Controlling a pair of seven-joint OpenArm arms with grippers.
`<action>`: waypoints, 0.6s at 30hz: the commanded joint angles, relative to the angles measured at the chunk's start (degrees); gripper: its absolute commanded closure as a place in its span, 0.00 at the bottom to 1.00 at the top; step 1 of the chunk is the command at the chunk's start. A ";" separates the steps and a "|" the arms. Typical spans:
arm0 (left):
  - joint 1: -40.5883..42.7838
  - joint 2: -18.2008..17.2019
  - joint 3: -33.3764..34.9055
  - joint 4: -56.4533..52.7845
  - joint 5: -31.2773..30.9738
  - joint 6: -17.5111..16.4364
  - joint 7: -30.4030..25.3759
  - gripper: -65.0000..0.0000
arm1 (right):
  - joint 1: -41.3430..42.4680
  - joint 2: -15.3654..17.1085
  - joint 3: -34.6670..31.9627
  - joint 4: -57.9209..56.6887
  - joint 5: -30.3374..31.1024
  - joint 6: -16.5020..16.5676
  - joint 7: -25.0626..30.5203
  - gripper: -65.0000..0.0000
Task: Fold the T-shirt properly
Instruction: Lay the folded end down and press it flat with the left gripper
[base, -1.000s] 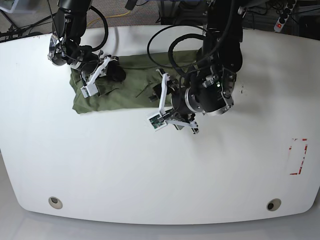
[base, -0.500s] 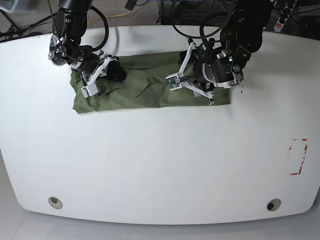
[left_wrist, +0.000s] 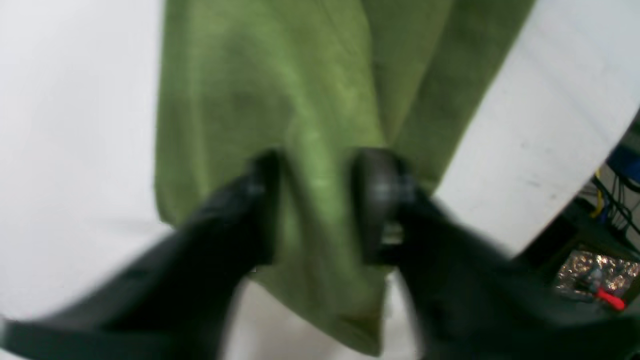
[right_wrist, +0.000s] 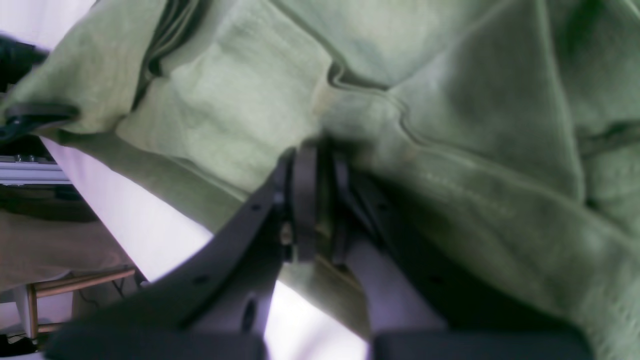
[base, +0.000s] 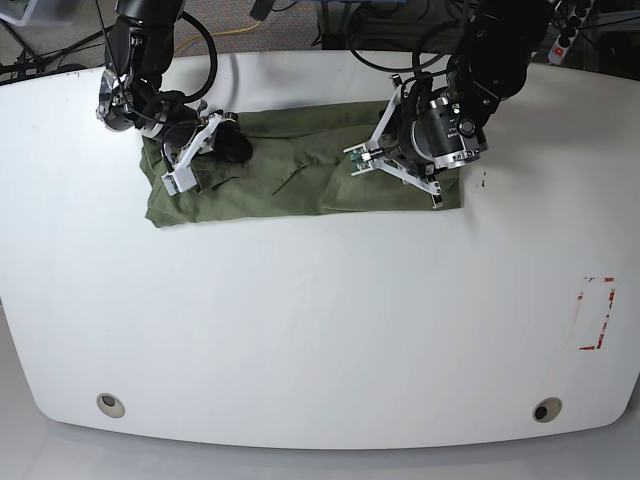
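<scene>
No legible text, label, brand, number or sign appears in any view. The tabletop carries a red dashed rectangular outline near its edge on the right of the base view; it contains no characters. Both wrist views are blurred and show no print on the fabric.
</scene>
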 joint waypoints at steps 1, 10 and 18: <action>-0.51 0.52 0.25 0.99 0.31 -0.08 -0.69 0.97 | 0.09 0.38 0.10 0.42 -1.13 -0.10 -0.85 0.95; -0.24 3.86 -2.04 1.08 -0.13 -0.08 -0.69 1.00 | 0.00 0.38 0.10 0.50 -1.13 -0.10 -0.85 0.95; -0.42 9.22 -8.37 1.16 -0.13 -0.08 -0.60 1.00 | -0.26 0.38 0.10 0.50 -1.13 -0.10 -0.85 0.95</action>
